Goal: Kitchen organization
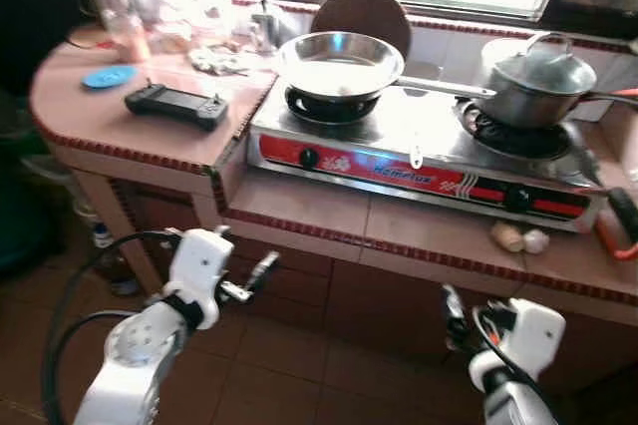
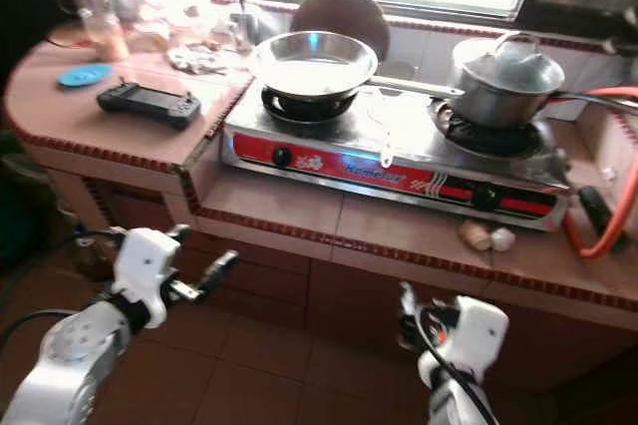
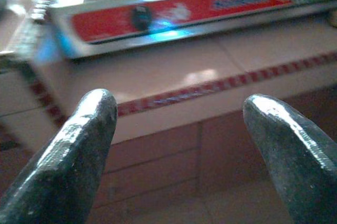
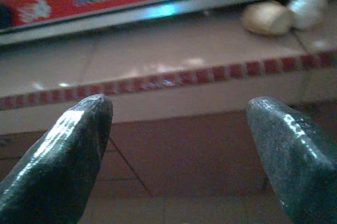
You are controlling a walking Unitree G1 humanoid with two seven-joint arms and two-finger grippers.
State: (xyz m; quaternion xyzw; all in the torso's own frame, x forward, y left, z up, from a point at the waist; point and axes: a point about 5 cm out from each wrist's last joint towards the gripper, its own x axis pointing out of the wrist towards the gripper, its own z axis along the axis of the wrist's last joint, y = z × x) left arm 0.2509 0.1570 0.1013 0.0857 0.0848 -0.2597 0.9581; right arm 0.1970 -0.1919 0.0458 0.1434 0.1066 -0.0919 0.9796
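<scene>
From the head views, a tiled desk (image 1: 439, 235) runs across the room under a bright window. On it sits a two-burner gas stove (image 1: 419, 161) with a red front panel and black knobs. A shiny steel frying pan (image 1: 339, 64) rests on the stove's left burner, its long handle pointing toward a lidded steel pot (image 1: 533, 86) on the right burner. A round dark board (image 1: 361, 11) leans upright against the wall behind the pan. On the raised part of the desk to the left lie a black handheld controller (image 1: 175, 105) and, farther back, a blue round lid (image 1: 108, 76), with jars and clutter blurred behind them. Two small pale lumps (image 1: 520, 238), perhaps garlic or ginger, lie on the desk edge in front of the stove's right end. An orange hose (image 2: 608, 196) curves down at the far right. Both arms are held low in front of the desk over the brown tiled floor: the left gripper (image 1: 261, 273) and the right gripper (image 1: 453, 317).

In the left wrist view, the jaws are spread wide and hold nothing; between them the desk edge and the stove's red panel with one knob (image 3: 141, 17) show.

In the right wrist view, the jaws are likewise spread and empty, facing the desk edge, with the two pale lumps beyond.
</scene>
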